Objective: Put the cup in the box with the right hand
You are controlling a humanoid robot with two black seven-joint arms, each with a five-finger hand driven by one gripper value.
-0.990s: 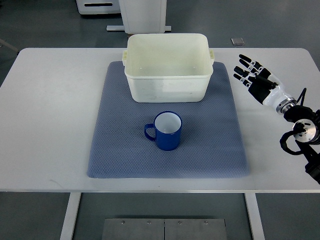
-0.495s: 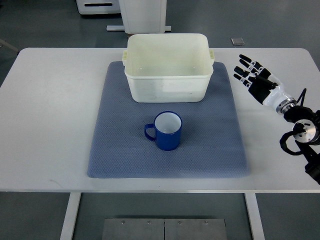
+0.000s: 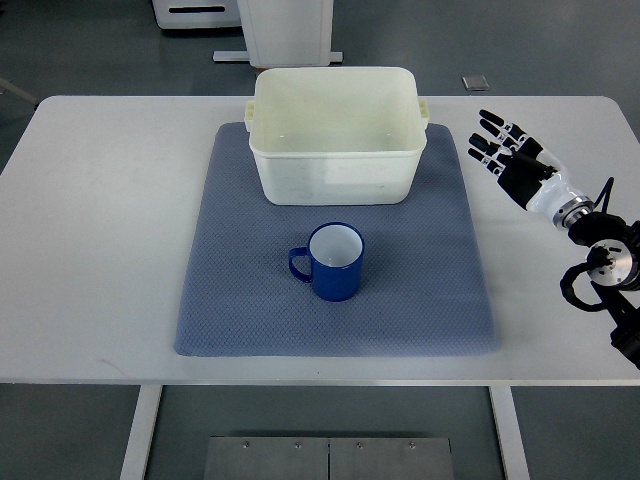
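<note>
White worktop (image 3: 100, 250), grey mat (image 3: 420, 290): the blue cup (image 3: 335, 262) stands upright well left of the right hand (image 3: 512, 160), whose fingers (image 3: 489, 133) are spread, holding nothing.

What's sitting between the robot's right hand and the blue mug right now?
Nothing stands between them in the top view. From the open right hand to the blue mug with white inside there is only bare white table and textured grey-blue mat.

Glossy blue cup (image 3: 334, 262) with white inside; matt cream plastic box (image 3: 335, 134); textured grey-blue cloth mat (image 3: 420, 290); smooth white table (image 3: 100, 220).
</note>
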